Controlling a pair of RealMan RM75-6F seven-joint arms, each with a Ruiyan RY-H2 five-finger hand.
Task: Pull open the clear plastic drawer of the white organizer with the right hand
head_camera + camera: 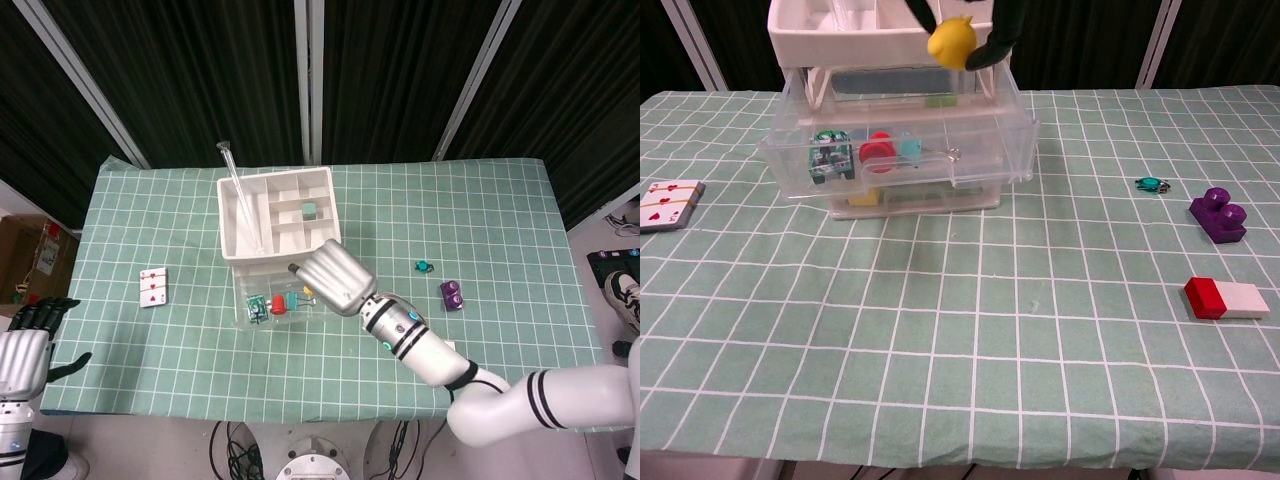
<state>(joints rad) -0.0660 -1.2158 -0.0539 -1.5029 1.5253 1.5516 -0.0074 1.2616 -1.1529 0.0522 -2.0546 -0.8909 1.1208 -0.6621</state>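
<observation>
Chest view shows the clear plastic drawer (902, 160) pulled out of the white organizer (840, 35) at 12 o'clock; the right hand (980, 25) pinches a yellow ball (951, 39) above it. Lift straight, clearing the rim.

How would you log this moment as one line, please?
drawer: pulled open | right robot hand: holds yellow piece above drawer | left robot hand: idle, off table

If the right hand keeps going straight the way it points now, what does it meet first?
Probably the white organizer tray: the right hand, holding a small yellow object, points back over the open clear plastic drawer. Depth is unclear, so it might pass above the rim.
</observation>
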